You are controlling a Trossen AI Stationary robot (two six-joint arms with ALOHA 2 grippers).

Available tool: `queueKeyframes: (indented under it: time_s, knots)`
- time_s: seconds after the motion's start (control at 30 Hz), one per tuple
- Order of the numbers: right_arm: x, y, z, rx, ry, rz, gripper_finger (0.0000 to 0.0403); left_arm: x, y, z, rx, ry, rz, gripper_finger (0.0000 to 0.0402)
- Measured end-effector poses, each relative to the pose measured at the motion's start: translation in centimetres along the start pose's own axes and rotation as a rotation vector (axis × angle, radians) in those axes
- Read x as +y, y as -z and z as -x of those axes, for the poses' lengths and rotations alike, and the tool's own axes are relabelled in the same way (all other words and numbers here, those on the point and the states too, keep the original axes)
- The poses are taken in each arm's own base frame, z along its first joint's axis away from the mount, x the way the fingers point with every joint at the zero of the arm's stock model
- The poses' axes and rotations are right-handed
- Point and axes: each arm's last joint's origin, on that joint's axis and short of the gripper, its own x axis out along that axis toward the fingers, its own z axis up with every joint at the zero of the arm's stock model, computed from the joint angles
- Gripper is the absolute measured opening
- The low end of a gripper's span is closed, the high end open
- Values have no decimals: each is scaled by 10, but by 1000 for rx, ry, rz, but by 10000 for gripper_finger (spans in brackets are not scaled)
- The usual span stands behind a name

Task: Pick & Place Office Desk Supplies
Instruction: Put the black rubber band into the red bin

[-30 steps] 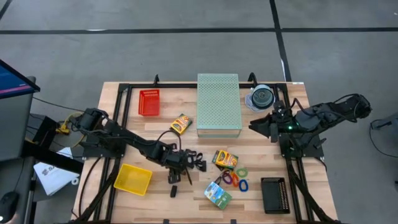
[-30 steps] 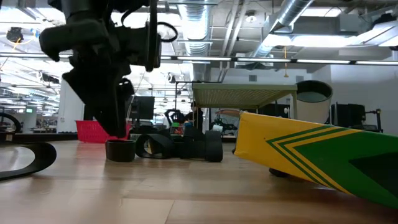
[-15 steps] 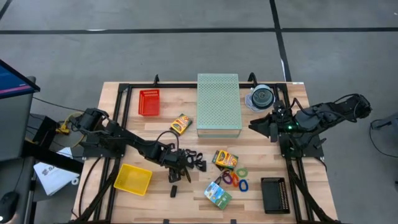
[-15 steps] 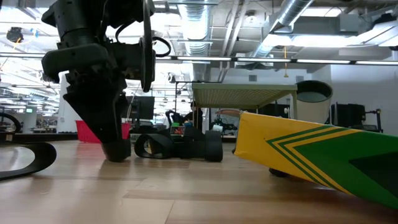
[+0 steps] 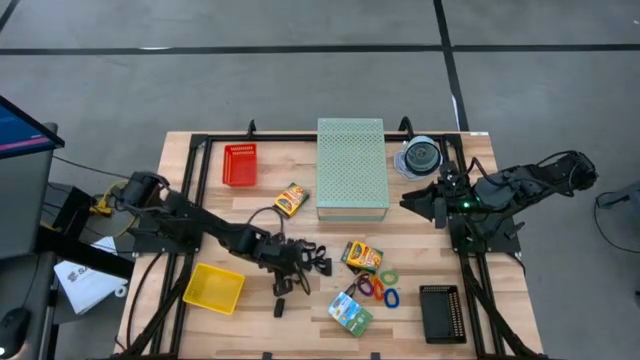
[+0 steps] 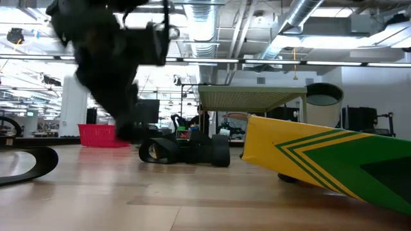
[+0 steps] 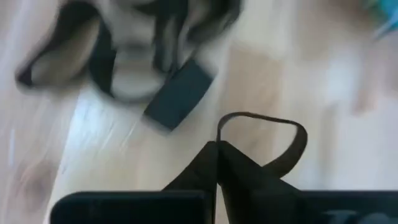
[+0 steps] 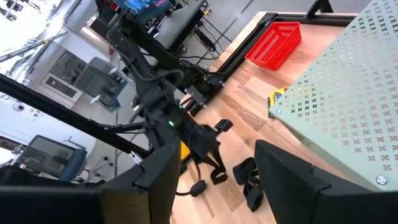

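My left gripper (image 5: 284, 264) hovers near the table's middle, left of a cluster of black strap loops (image 5: 312, 262), and is shut on one small black strap loop (image 7: 292, 134). In the low view the gripper (image 6: 125, 131) shows blurred, just above the wood. More black strap loops and a black block (image 7: 180, 93) lie on the table below it. Coloured elastic loops (image 5: 378, 288), a yellow-orange box (image 5: 362, 256) and a green-blue packet (image 5: 350, 313) lie to the right. My right gripper (image 8: 217, 186) waits open, raised at the table's right side (image 5: 420, 200). My left gripper pinches the flat black strap loop (image 7: 219, 127) at its very fingertips. The fingers slant down from the table's left. The loop curves out beyond the fingertips, and it is off the table.
A pale green perforated box (image 5: 352, 168) stands at the far middle, with a round, cup-like thing with a dark rim to its right. A red basket (image 5: 239, 164) is at the far left, a yellow tray (image 5: 213, 288) near left, a black tray (image 5: 441, 313) near right. Another yellow-orange box (image 5: 291, 199) lies beside the green box.
My left gripper stood over a black strap loop on the table, took hold of it and has risen a little while tipping. The loop has left the spot on the wood where it lay; the other loops have stayed put.
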Motion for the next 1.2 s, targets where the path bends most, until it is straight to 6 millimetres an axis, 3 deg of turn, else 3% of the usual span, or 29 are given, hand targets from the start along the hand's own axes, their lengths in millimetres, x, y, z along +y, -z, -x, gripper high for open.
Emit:
queueKeyframes:
  time_s: [0.17, 0.3, 0.43, 0.53, 0.7, 0.87, 1.03, 1.2]
  knots:
    - [0, -1, 0, -7, 2, -11, 202, 11, -24, 48, -230, -39, 162, 1]
    - [0, -1, 0, -20, 11, -11, 202, 32, -45, 102, -523, -107, 326, 1]
    - [-1, -1, 0, -33, 19, 0, 202, 62, -60, 152, -779, -195, 391, 1]
    - [-1, -2, 0, -49, 31, 7, 202, 94, -62, 171, -841, -370, 439, 1]
    - [-2, -3, 0, -61, 42, 12, 202, 159, -58, 180, -769, -651, 579, 0]
    - [-3, -5, -2, -75, 54, 4, 202, 212, -42, 174, -533, -782, 658, 0]
    - [-4, -7, -3, -80, 62, 0, 202, 243, -15, 161, -212, -844, 796, 0]
    - [-6, -9, -4, -94, 77, -2, 202, 259, -13, 150, -151, -838, 818, 0]
